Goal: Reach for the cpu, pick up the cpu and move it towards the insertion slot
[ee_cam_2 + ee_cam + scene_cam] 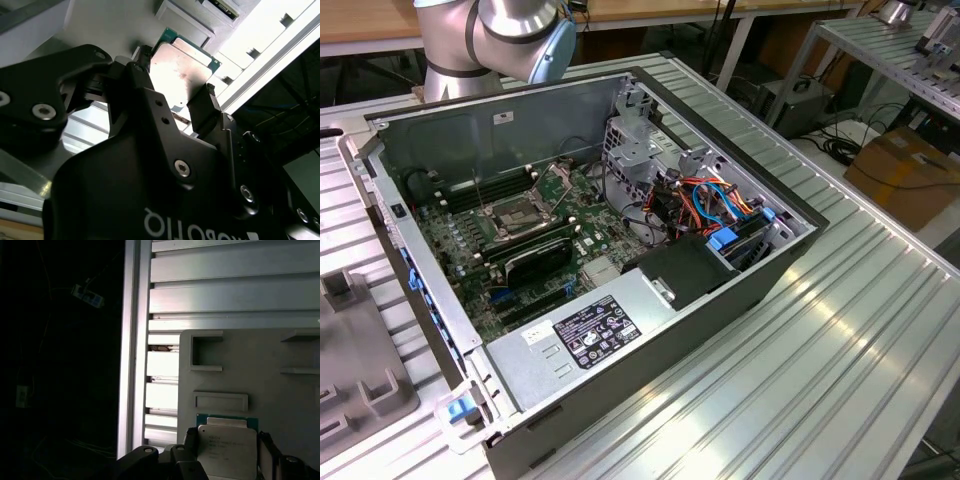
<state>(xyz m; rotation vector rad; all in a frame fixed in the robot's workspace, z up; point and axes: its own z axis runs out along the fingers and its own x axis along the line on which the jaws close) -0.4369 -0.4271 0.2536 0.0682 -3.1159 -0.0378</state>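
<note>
Gripping the cpu (227, 446) by two opposite edges, the gripper (227, 452) of a Universal Robots arm (485, 35) has its black fingers (190, 439) set narrow against the chip, one on either side, as both wrist views show. The cpu's silver metal lid, seated on a green board, faces the camera in the first wrist view. Behind it is a pale grey tray (280, 390) with raised rectangular frames, lying on a ribbed aluminium surface (225, 295). Whether the chip rests on that tray or hangs clear of it cannot be told.

The exterior view shows the arm's grey and blue joint at the far side of an open computer case (490, 135), which lies on a ribbed aluminium table (820, 330). The insertion slot (523, 213), a square socket with a dark centre and a shiny steel frame, sits on the green motherboard (450, 240) towards the exterior view's left. A black expansion card (535, 262) lies just beside it on the near side. Blue and orange cables (720, 205) crowd the case's other end, and a labelled silver power supply (590, 335) fills the near corner.
</note>
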